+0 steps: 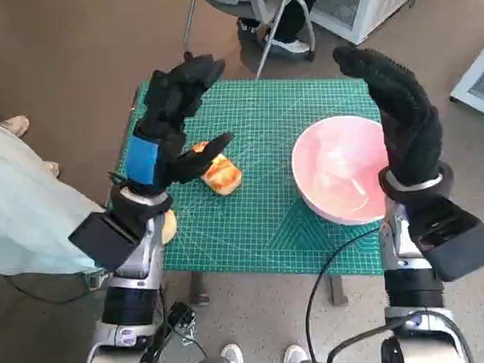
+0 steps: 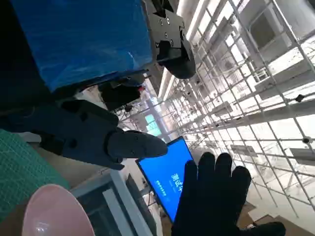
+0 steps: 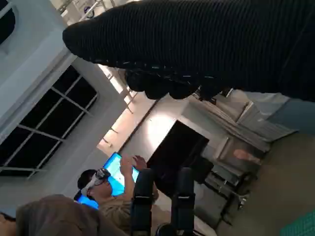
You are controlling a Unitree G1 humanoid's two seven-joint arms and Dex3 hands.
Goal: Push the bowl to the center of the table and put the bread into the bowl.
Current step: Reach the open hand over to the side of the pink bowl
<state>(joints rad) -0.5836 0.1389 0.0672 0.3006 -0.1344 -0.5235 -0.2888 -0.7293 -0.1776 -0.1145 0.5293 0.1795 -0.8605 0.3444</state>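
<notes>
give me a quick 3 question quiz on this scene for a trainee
1. True or false: the bread already lies inside the pink bowl.
2. Which hand is raised nearest the bowl? A) left hand B) right hand
3. Fill in: the table is covered by a ______ cutting mat.

Key:
1. False. The bread lies on the mat, apart from the bowl.
2. B. The right hand is up beside the bowl; the left hand is above the bread. Both hold nothing.
3. Green.

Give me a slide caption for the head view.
Both hands, left and right, raised open above bread and pink bowl on green mat.
</notes>
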